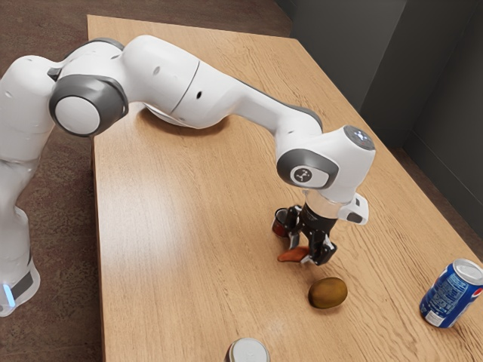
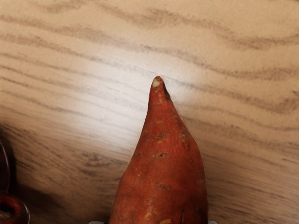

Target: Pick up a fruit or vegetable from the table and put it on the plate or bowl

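Note:
An orange-brown sweet potato (image 1: 290, 255) sticks out from between the fingers of my gripper (image 1: 312, 255), which is shut on its thick end, low over the table. In the wrist view the sweet potato (image 2: 163, 172) tapers to a point away from the hand, over bare wood. A small dark red cup (image 1: 282, 221) stands on the table just behind the gripper, partly hidden by it; its rim (image 2: 10, 211) shows beside the sweet potato. A brown kiwi (image 1: 327, 292) lies on the table in front of the gripper, apart from it.
A blue soda can (image 1: 451, 292) stands upright near the exterior view's right edge. The top of a silver can (image 1: 247, 351) stands at the front edge. The wooden table (image 1: 173, 226) stretches toward the exterior view's left.

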You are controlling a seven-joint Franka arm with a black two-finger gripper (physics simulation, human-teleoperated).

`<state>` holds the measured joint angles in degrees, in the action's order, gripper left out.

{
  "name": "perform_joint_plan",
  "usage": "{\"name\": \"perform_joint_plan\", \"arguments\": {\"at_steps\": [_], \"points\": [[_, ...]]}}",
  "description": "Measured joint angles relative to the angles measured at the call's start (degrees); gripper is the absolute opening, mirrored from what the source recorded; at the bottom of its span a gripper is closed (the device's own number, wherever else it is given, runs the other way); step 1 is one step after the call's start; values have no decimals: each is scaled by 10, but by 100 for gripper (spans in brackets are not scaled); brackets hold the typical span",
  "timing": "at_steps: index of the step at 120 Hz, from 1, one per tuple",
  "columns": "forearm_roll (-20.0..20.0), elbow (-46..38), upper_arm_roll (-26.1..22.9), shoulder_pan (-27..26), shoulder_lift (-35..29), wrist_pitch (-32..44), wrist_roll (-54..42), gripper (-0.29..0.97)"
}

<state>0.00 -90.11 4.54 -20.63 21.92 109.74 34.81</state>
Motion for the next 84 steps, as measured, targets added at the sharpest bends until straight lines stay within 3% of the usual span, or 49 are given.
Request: {"name": "perform_joint_plan", "arguments": {"at_steps": [14, 37, 52, 60, 75, 84], "points": [[2, 0, 0, 1, 0, 0, -1, 15], [6, 5, 0, 0, -11, 0, -1, 15], [10, 9, 5, 3, -61, -4, -3, 14], [12, 11, 19, 5, -144, -21, -5, 10], [31, 19, 100, -19, -280, -78, -12, 12], [55, 57, 193, -1, -315, -114, -21, 11]]}}
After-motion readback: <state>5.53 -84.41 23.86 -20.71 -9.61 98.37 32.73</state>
